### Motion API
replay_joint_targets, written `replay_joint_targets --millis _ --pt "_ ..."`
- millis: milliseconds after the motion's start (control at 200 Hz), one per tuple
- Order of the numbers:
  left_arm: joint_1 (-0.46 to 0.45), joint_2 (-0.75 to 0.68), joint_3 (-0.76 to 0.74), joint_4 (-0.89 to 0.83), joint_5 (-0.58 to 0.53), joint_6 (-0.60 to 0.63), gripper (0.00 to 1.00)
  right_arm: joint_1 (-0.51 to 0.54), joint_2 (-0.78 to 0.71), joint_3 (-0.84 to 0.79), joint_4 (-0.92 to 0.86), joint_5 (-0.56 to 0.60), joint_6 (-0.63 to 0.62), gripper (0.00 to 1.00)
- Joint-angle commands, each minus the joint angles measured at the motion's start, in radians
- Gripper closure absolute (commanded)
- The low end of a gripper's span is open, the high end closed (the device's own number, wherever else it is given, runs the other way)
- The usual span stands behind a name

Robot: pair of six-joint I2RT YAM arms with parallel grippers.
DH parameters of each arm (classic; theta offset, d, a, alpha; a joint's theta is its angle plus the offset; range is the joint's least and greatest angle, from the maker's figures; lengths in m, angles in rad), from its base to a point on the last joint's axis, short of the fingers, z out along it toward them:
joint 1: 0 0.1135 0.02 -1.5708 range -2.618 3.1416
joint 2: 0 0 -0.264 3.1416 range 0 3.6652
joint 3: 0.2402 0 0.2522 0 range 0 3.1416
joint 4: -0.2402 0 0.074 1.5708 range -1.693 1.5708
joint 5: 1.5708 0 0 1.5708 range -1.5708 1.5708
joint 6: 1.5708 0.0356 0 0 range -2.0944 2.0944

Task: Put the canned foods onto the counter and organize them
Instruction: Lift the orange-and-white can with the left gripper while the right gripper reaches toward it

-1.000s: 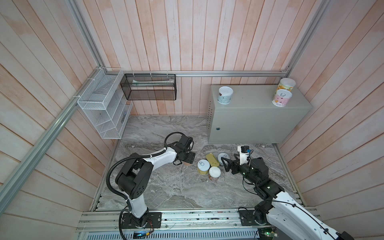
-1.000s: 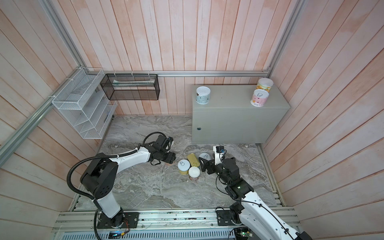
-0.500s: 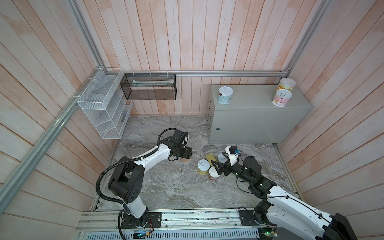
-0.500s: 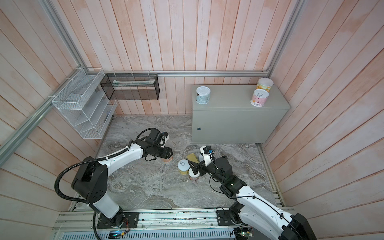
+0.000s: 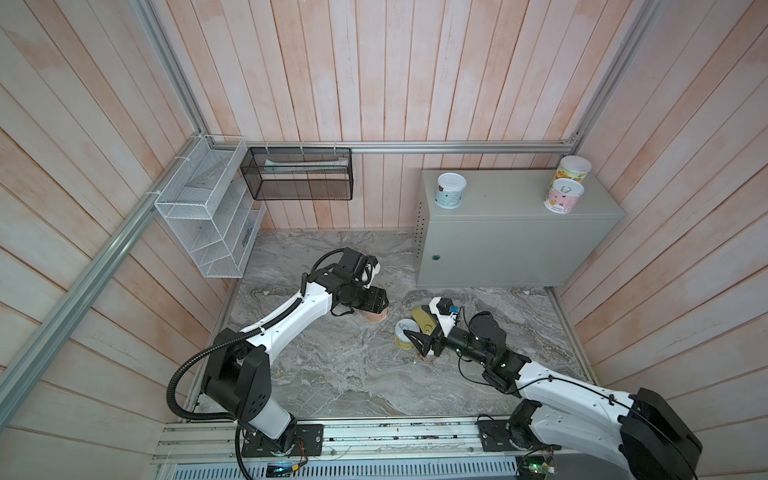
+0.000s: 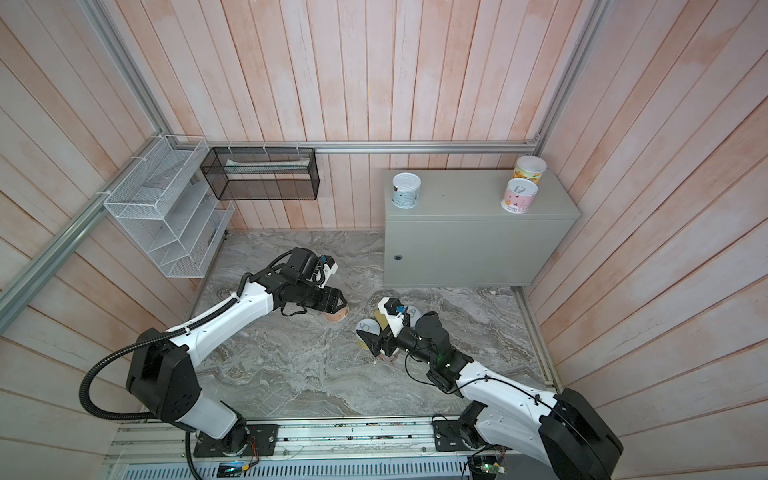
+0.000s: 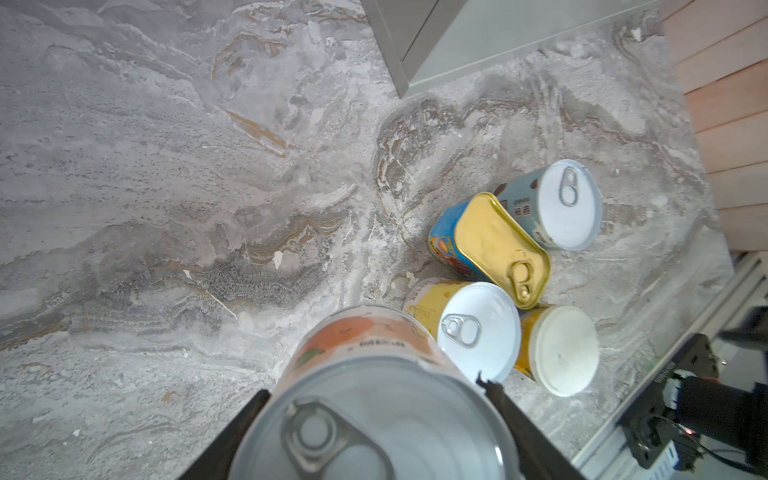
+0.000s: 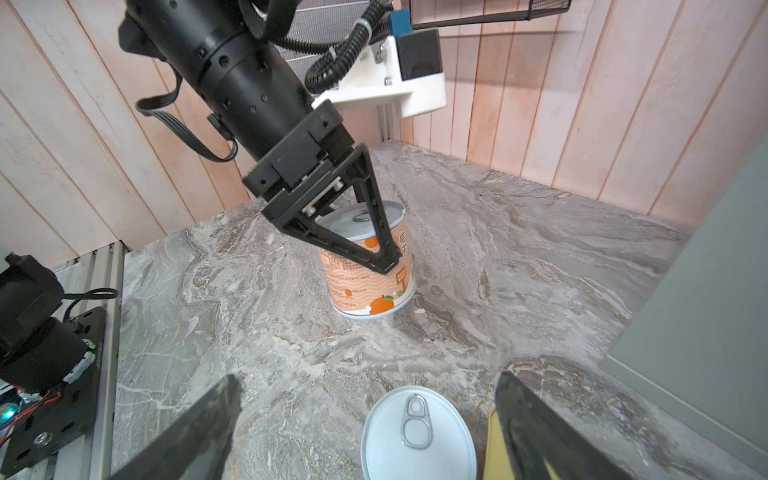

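**Left Tool Clamped on Orange-Label Can; Right Tool Wide Over Can Cluster**

The left tool (image 7: 374, 411) is closed on a cylindrical metal can with an orange-fruit label and silvery pull-ring top (image 8: 368, 286). Its black triangular-frame fingers (image 8: 376, 216) press the can's opposite sides. The can is lifted clear of the grey marbled slab (image 7: 166, 166), well apart from the desk.

The right tool (image 8: 369, 380) stands wide and grips nothing. Its jaws sit to either side above a round yellow-label can with smooth silvery pull-ring top (image 8: 417, 440).

Just beside that can stand a rectangular blue tin with rounded gold top (image 7: 494, 245) and a round yellow can with flat white ringless lid (image 7: 557, 349). A round blue-grey can with pull-ring top (image 7: 557, 208) stands against the tin's other long side. All four are upright on the slab.

The desk is a pale grey-green sheet-metal box cabinet (image 5: 498, 249) with a small round front lock (image 5: 435, 257) and a perforated side.

Three round cans stand upright on its flat top:
- A blue-grey-label can (image 5: 450, 191) is at the left end in both top views.
- A yellow-label can with white lid (image 5: 572, 170) and a pink-label can (image 5: 563, 198) are just beside each other at the right end.
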Motion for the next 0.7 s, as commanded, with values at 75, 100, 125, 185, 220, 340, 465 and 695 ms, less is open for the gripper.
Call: replay_joint_targets --millis 75,100,125,185,220,340,465,695 --pt "0.001 -0.056 0.044 0.0 0.103 -0.016 0.48 0.018 0.102 0.062 0.117 -0.055 -0.02 0.05" --pt "0.001 -0.059 0.045 0.0 0.112 -0.017 0.48 0.02 0.116 0.07 0.12 -0.058 -0.023 0.06" --pt "0.001 -0.062 0.047 -0.001 0.121 -0.019 0.48 0.024 0.129 0.076 0.127 -0.062 -0.025 0.06" --pt "0.001 -0.067 0.052 -0.004 0.142 -0.019 0.48 0.029 0.154 0.085 0.151 -0.063 -0.025 0.06" --pt "0.0 -0.069 0.055 -0.005 0.155 -0.019 0.48 0.03 0.167 0.087 0.167 -0.065 -0.025 0.06" --pt "-0.004 -0.081 0.049 0.006 0.195 -0.014 0.48 0.034 0.218 0.099 0.222 -0.081 -0.022 0.06" --pt "-0.009 -0.087 0.039 0.0 0.213 -0.011 0.48 0.043 0.27 0.114 0.263 -0.09 -0.015 0.06" --pt "-0.01 -0.085 0.025 -0.01 0.237 -0.001 0.48 0.05 0.326 0.126 0.311 -0.083 -0.018 0.07"
